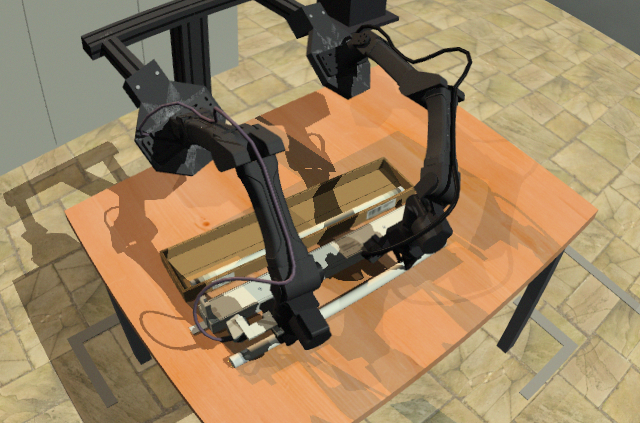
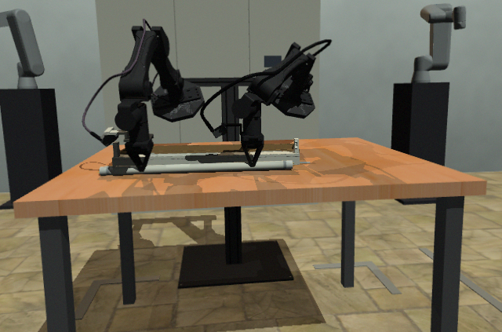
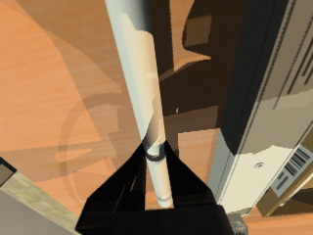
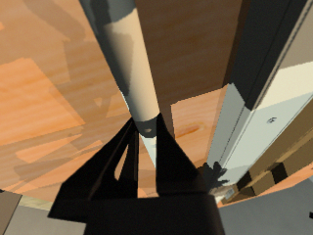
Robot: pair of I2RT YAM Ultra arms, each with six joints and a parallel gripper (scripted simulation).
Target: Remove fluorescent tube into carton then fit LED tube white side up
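The white LED tube (image 1: 356, 296) (image 2: 194, 167) (image 3: 139, 73) (image 4: 134, 54) runs parallel to the fixture on its open side, low over the bench; whether it touches the bench cannot be told. My left gripper (image 2: 252, 164) (image 3: 155, 145), at the right in the top and exterior views, is shut on it near one end. My right gripper (image 2: 140, 168) (image 4: 147, 118), at the left there, is shut on it near the other end. The fixture (image 1: 242, 299) (image 3: 249, 181) (image 4: 254, 134) has no tube in it. The old tube (image 1: 307, 232) lies lengthwise in the carton (image 1: 222, 232), along its fixture-side wall; its contact with the floor is hidden.
The fixture's end lampholders (image 2: 116, 151) (image 2: 296, 145) stand upright. The carton rests close behind the fixture, with a barcode label (image 1: 379, 209) (image 3: 293, 162) on its side. Both forearms reach over carton and fixture. The table edge is nearer the tube's left end in the top view.
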